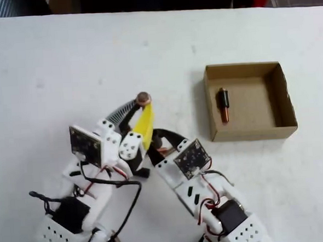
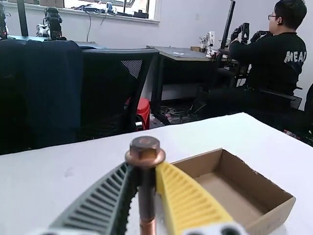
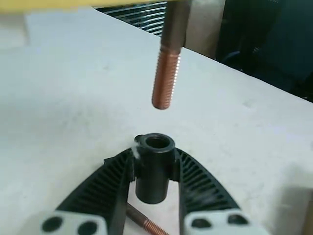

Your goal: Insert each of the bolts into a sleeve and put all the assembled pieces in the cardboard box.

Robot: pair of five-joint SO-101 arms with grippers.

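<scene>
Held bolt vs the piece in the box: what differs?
The held bolt stands upright, head up, in the left end effector; the boxed piece lies flat on the cardboard box floor. The held bolt is bare; the boxed piece wears a black sleeve at one end. Both show copper-coloured metal.

Count by kind: 1 cardboard box [image 1: 253,133]. 1 assembled piece [image 1: 224,105], bolt already in its sleeve. 2 unassembled bolts, entered as raised bolt [image 2: 142,155] and lying bolt [image 3: 146,226]. 2 free sleeves [image 3: 153,171]. 2 grippers: left gripper [image 2: 143,169], right gripper [image 3: 154,159].
</scene>
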